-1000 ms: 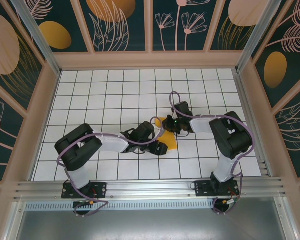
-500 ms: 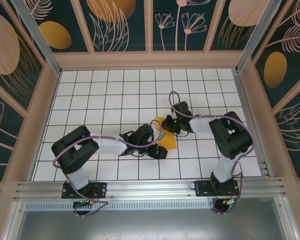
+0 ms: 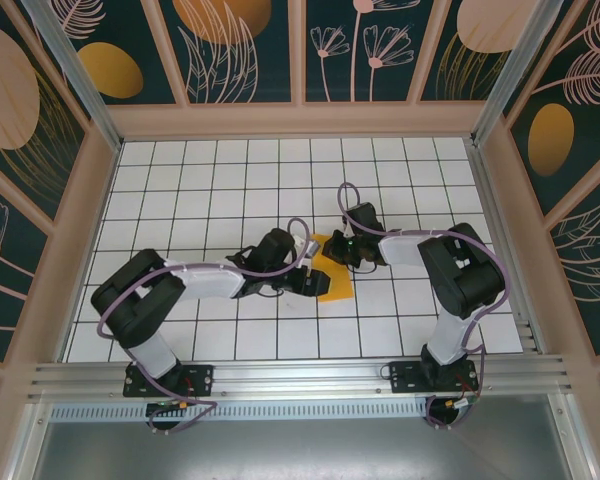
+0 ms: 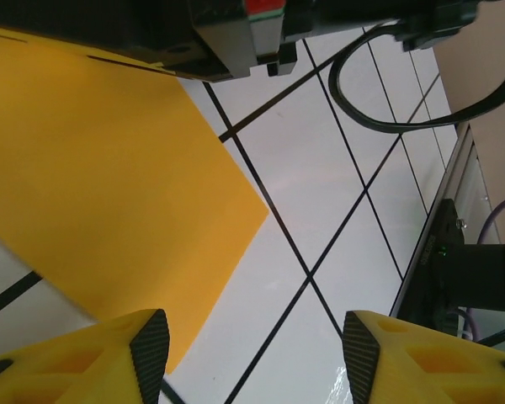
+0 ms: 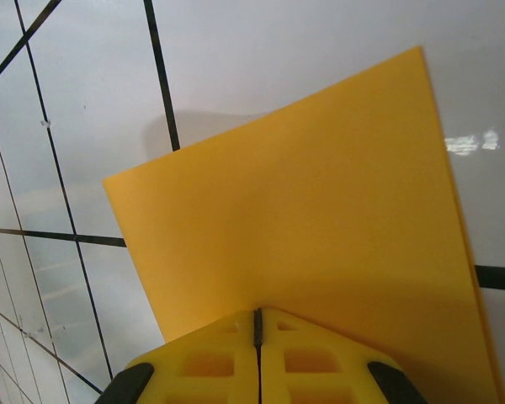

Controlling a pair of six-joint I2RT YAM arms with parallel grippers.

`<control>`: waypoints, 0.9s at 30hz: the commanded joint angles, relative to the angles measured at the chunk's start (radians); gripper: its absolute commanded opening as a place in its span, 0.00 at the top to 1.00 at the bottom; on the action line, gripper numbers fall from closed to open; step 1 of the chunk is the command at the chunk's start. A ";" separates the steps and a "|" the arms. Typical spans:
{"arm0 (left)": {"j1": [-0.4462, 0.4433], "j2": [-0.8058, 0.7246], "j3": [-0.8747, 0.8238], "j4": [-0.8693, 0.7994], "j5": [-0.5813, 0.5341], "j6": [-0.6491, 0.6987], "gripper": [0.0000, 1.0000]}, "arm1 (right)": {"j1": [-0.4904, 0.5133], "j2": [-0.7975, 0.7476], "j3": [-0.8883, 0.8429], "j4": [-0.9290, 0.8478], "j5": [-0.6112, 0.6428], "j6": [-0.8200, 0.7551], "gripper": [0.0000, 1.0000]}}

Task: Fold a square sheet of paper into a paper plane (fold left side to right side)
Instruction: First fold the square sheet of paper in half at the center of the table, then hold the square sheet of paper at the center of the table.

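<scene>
The square sheet of paper [image 3: 337,284] is bright orange and lies folded on the white grid table near its middle. In the right wrist view the paper [image 5: 303,219] has its far edge lifted, casting a shadow on the tiles. My right gripper [image 5: 257,313] is shut, its joined yellow tips pressed against the paper's surface, not pinching it. It sits at the paper's far end [image 3: 338,250]. My left gripper [image 4: 252,337] is open with only bare tile between its pads. It hovers at the paper's left edge [image 3: 308,282], with the paper [image 4: 109,185] ahead and to its left.
The table [image 3: 220,190] is a white tiled floor with black grid lines, walled on three sides by patterned panels. An aluminium rail [image 3: 300,378] runs along the near edge. The left arm's cable [image 4: 370,93] loops close above the left gripper.
My left gripper has moved away from the near edge and slightly left, to the paper's left edge, and its jaws have opened a little wider. The right gripper has stayed put.
</scene>
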State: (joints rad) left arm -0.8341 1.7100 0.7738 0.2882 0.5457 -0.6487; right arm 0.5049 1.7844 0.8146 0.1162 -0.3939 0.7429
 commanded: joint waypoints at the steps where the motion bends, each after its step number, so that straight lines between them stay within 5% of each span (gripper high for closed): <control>1: -0.004 0.068 0.043 0.060 0.052 -0.016 0.41 | 0.015 0.042 -0.016 -0.122 0.050 -0.001 0.93; 19: -0.007 0.183 0.068 0.027 0.030 -0.007 0.43 | 0.008 -0.026 0.053 -0.138 0.002 -0.029 0.88; 27: -0.009 0.197 0.070 0.004 0.025 -0.009 0.43 | -0.086 -0.251 0.131 -0.310 0.061 -0.117 0.61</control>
State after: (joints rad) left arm -0.8360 1.8603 0.8391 0.3389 0.5838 -0.6598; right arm 0.4667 1.6596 0.9028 -0.0910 -0.3729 0.6773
